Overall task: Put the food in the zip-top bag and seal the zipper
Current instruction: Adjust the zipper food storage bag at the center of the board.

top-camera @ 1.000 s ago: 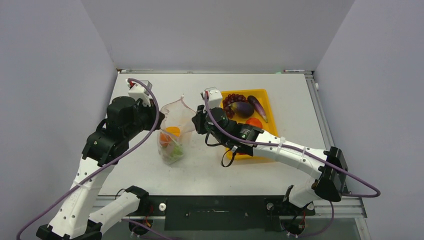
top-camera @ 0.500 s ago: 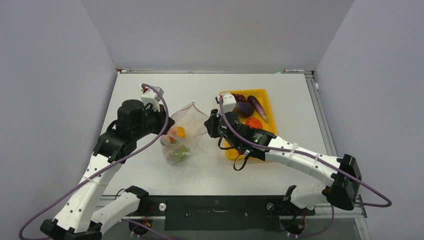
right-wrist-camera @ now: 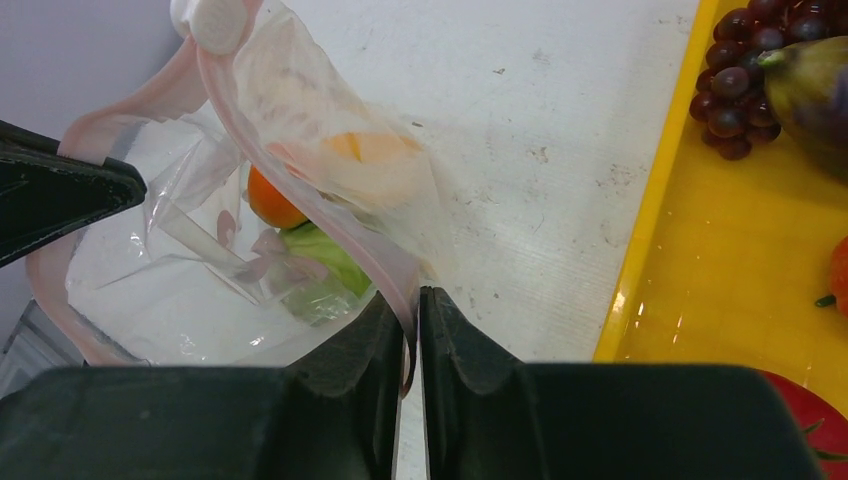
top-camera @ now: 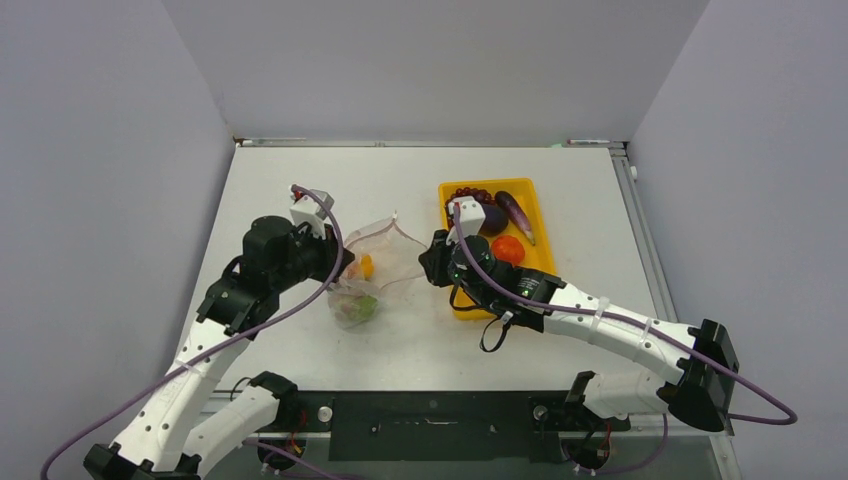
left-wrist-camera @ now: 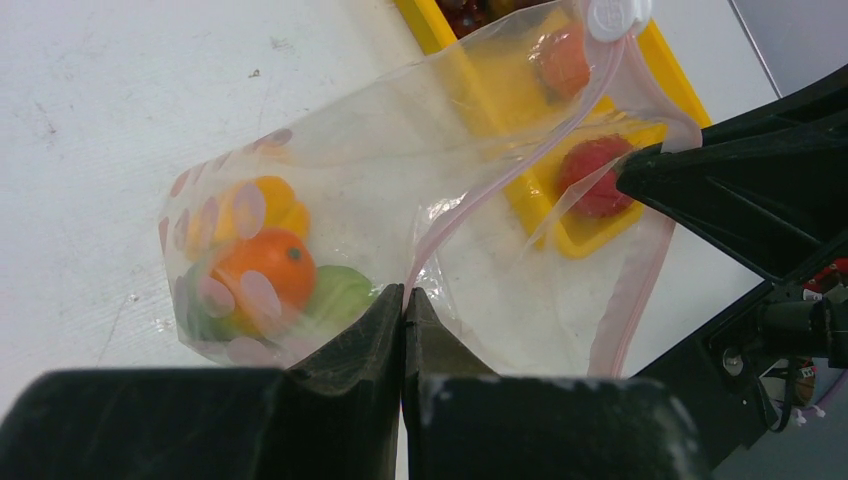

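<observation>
The clear zip-top bag [top-camera: 378,262] hangs between my two grippers with its mouth pulled wide. My left gripper [top-camera: 338,262] [left-wrist-camera: 404,292] is shut on the pink zipper [left-wrist-camera: 500,178] at the bag's left edge. On the opposite edge, my right gripper [top-camera: 432,262] [right-wrist-camera: 411,295] pinches the same strip [right-wrist-camera: 335,240], jaws only a sliver apart. An orange piece [left-wrist-camera: 265,265] and a green fruit [left-wrist-camera: 340,295] lie in the bag's bottom. More food sits in the yellow tray [top-camera: 541,262]: grapes [right-wrist-camera: 740,90], an eggplant [right-wrist-camera: 815,85] and a red piece [top-camera: 508,250].
The white slider tab [left-wrist-camera: 615,15] rides at the far end of the zipper. The yellow tray stands just right of my right gripper, its rim [right-wrist-camera: 640,240] close to the fingers. White walls enclose the table on three sides.
Both grippers have carried the bag to the right and nearer the tray. The bag now hangs lower, with its mouth stretched more flatly between them.
</observation>
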{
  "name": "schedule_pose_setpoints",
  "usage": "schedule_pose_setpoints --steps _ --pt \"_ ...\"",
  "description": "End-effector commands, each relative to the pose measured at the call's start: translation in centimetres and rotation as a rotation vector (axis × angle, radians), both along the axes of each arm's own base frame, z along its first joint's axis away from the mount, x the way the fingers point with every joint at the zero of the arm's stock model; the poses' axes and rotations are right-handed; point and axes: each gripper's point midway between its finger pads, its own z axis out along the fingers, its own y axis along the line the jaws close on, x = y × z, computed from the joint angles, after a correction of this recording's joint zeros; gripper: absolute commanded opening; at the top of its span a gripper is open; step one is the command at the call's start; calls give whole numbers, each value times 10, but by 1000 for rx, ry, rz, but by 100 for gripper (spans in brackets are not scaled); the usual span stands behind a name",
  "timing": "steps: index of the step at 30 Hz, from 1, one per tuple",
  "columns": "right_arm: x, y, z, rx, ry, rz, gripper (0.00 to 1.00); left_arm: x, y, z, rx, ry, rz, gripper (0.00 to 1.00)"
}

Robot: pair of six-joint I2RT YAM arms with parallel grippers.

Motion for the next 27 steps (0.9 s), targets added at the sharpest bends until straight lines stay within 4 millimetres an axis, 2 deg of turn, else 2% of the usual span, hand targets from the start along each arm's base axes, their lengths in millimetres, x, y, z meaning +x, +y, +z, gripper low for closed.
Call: schedule_pose_setpoints --steps 1,8,13,21,27 --pt "2 -4 21 58 -34 -21 14 6 4 24 -31 -127 23 0" --pt "-1 2 39 100 -62 3 21 1 4 27 -53 -154 19 0" --pt "-2 1 56 110 -90 7 36 1 5 23 -51 -147 25 0" --pt "1 -31 81 89 -154 -74 48 0 7 21 -48 -141 31 0" --pt "7 -61 85 24 -185 -164 59 0 10 21 -42 -143 46 0"
